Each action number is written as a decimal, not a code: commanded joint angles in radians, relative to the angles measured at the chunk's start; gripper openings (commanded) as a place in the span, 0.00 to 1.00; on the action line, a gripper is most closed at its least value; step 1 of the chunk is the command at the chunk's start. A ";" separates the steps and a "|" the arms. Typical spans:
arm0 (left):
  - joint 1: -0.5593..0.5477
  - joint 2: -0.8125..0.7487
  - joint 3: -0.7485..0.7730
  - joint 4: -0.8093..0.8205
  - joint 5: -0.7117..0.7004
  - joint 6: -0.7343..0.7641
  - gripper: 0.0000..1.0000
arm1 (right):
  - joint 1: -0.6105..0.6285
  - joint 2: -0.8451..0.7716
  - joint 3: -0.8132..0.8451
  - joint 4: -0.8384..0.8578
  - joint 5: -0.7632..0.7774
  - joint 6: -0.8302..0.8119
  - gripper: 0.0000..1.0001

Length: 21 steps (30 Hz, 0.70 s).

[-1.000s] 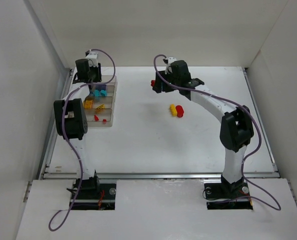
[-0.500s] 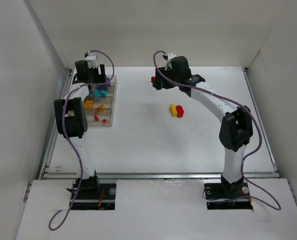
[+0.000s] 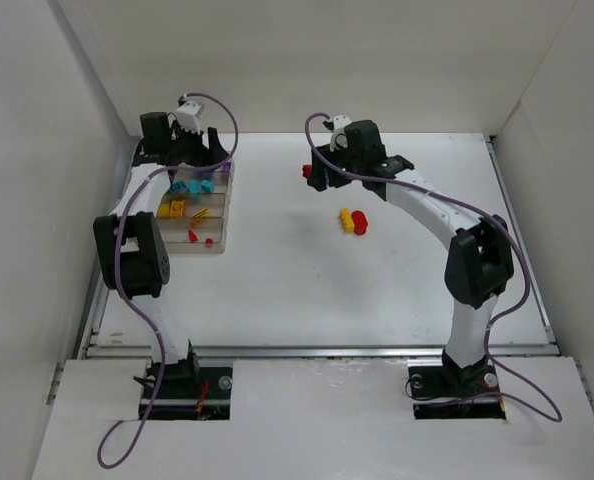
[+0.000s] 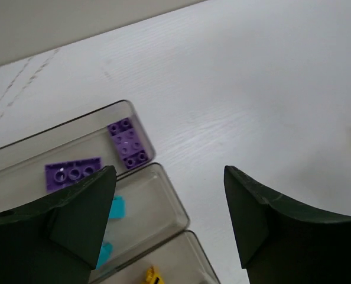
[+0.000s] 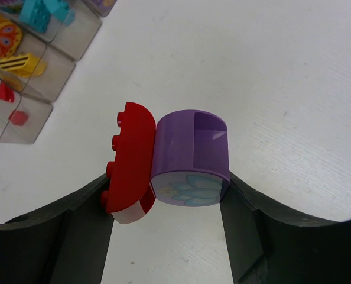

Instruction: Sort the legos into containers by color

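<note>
The smoky clear tray (image 3: 221, 226) stands at the far left, with purple bricks (image 4: 128, 144), cyan bricks (image 3: 192, 186), yellow bricks (image 3: 177, 208) and red bricks (image 3: 199, 238) each in a compartment of their own. My left gripper (image 3: 215, 148) is open and empty above the tray's far end; in the left wrist view (image 4: 169, 207) it hangs over the tray's rim (image 4: 181, 218). My right gripper (image 3: 315, 172) is shut on a cluster of a red brick (image 5: 128, 160) and a purple round brick (image 5: 193, 157), held above the table right of the tray.
A yellow and red cluster (image 3: 353, 221) lies on the table near the middle, right of the tray. White walls enclose the table at the back and on both sides. The tray also shows in the right wrist view (image 5: 57, 77), at its upper left.
My left arm's elbow has swung left and its gripper has shifted a little right over the tray's far end. My right gripper keeps the red and purple cluster, nearly in place.
</note>
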 commanded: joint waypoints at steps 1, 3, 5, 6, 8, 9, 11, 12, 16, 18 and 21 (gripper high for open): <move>-0.064 -0.150 0.037 -0.228 0.241 0.215 0.71 | -0.006 -0.097 -0.021 0.071 -0.099 0.005 0.00; -0.092 -0.175 0.037 -0.297 0.264 0.373 0.75 | -0.015 -0.097 -0.007 0.032 -0.155 0.027 0.00; -0.128 -0.192 0.024 -0.359 0.278 0.490 0.76 | -0.024 -0.097 -0.007 0.032 -0.212 0.036 0.00; -0.142 -0.203 0.011 -0.376 0.269 0.554 0.77 | -0.024 -0.097 -0.007 0.009 -0.243 0.036 0.00; -0.187 -0.241 0.001 -0.430 0.256 0.813 0.77 | -0.034 -0.108 -0.007 -0.014 -0.329 0.036 0.00; -0.201 -0.258 -0.024 -0.430 0.232 0.895 0.77 | -0.043 -0.118 -0.007 -0.035 -0.356 0.036 0.00; -0.224 -0.317 -0.053 -0.421 0.223 1.030 0.78 | -0.043 -0.128 -0.007 -0.060 -0.400 0.036 0.00; -0.239 -0.337 -0.067 -0.401 0.223 1.132 0.78 | -0.043 -0.137 -0.007 -0.070 -0.400 0.036 0.00; -0.315 -0.513 -0.238 -0.259 0.244 1.338 0.81 | -0.052 -0.175 -0.033 -0.080 -0.447 0.036 0.00; -0.355 -0.584 -0.338 -0.193 0.244 1.315 0.82 | -0.052 -0.194 -0.042 -0.067 -0.458 0.046 0.00; -0.441 -0.673 -0.464 -0.062 0.210 1.305 0.83 | -0.041 -0.217 -0.070 -0.058 -0.446 0.046 0.00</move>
